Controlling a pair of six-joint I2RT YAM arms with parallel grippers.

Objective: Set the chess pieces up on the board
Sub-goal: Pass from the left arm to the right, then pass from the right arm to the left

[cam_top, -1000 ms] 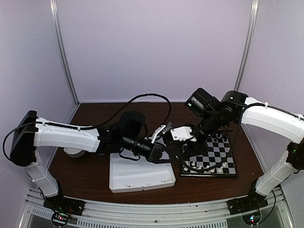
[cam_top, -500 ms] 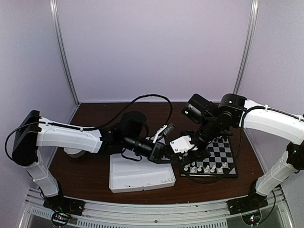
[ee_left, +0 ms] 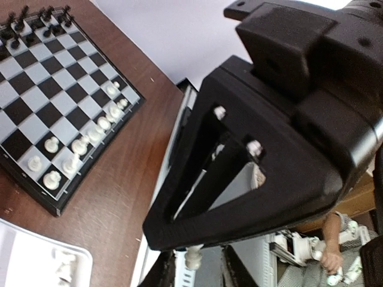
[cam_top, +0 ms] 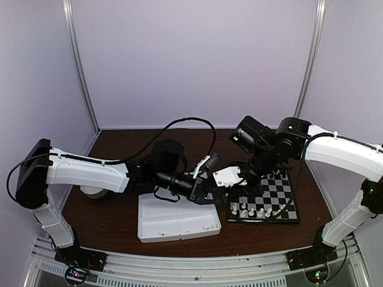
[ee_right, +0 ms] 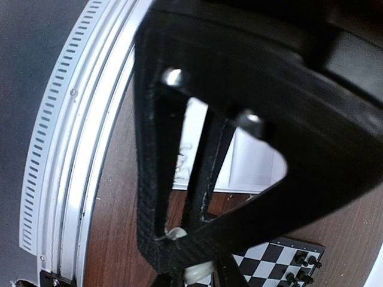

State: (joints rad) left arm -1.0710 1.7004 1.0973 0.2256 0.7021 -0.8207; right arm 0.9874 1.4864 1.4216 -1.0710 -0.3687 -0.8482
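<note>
Between the white tray [cam_top: 173, 226] and the chessboard [cam_top: 282, 192], both tools meet on one white chessman [ee_left: 192, 258], likely a handover so the right arm can reach its square. Right tool [ee_right: 196, 266] is clenched on it; left tool [cam_top: 207, 183] grip: cannot tell.

The board [cam_top: 278, 188], black and pale checks with a black rim, lies flat on the surface. White pieces [cam_top: 258, 211] line its near edge, black pieces [ee_left: 36, 24] the opposite edge. One white piece [ee_right: 194, 274] sits between the right fingers [ee_right: 206, 179].
</note>
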